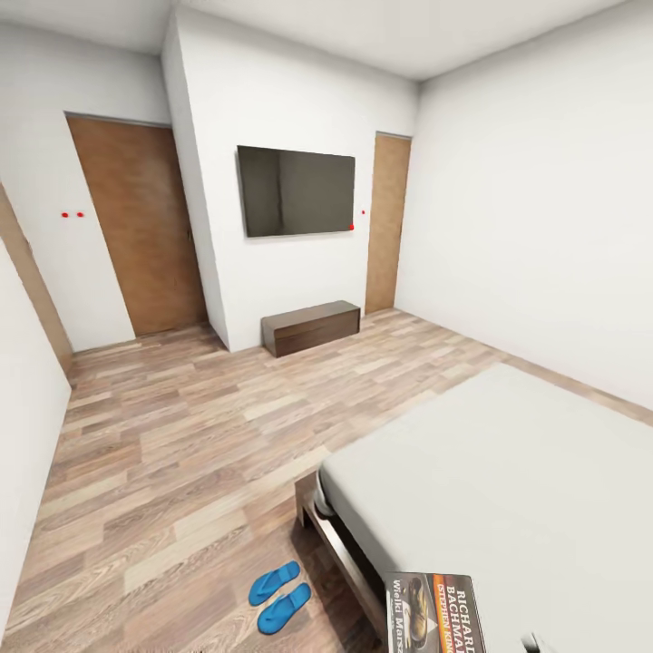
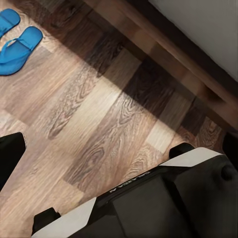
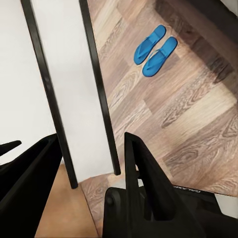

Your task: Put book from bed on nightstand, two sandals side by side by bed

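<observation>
Where head view looks down, bed (image 1: 508, 472) fills lower right, book (image 1: 437, 612) held at the bottom edge. Sandals (image 1: 279, 595) side by side on wood floor (image 1: 181, 435), just beside bed's corner. Low cabinet (image 1: 311, 327) under wall television (image 1: 297, 190); two brown doors (image 1: 136, 236).

Left wrist view: sandals (image 2: 17, 42) on floor, bed frame (image 2: 163, 47) across corner; left claw's state cannot tell.

Right wrist view: right gripper (image 3: 84, 163) holding the book between its fingers (image 3: 141, 173); sandals (image 3: 155, 50) paired on floor beyond.
</observation>
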Available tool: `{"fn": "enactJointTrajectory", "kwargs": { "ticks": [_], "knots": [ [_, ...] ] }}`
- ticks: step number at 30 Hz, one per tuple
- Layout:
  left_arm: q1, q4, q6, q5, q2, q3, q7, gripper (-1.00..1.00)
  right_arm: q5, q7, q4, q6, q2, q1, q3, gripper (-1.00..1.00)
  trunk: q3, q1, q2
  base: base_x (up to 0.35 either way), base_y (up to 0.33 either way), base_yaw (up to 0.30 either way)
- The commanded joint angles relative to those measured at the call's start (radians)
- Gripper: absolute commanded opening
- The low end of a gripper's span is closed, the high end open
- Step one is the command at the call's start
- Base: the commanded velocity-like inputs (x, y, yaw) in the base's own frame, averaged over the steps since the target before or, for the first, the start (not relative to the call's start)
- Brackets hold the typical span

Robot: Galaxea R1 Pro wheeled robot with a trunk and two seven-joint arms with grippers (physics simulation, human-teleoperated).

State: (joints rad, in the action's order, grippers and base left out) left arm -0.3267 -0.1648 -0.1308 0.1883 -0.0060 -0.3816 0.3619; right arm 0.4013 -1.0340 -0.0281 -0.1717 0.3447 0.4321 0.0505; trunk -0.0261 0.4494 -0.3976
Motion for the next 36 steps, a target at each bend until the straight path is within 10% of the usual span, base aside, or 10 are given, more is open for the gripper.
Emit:
{"fn": "enactJointTrajectory", "kwargs": {
  "ticks": [1, 36],
  "knots": [
    [-0.002, 0.002, -0.004, 0.01, 0.0, -0.008, 0.002, 1.0, 0.011, -0.003, -0.001, -0.011, 0.0, 0.001, 0.0, -1.0, -0.002, 0.001, -0.002, 0.0, 0.0, 0.292],
    [-0.002, 0.002, -0.004, 0.01, -0.001, -0.009, 0.002, 1.0, 0.011, -0.003, -0.001, -0.011, 0.0, 0.001, 0.0, -1.0, -0.002, 0.001, -0.002, 0.0, 0.0, 0.292]
  ]
}}
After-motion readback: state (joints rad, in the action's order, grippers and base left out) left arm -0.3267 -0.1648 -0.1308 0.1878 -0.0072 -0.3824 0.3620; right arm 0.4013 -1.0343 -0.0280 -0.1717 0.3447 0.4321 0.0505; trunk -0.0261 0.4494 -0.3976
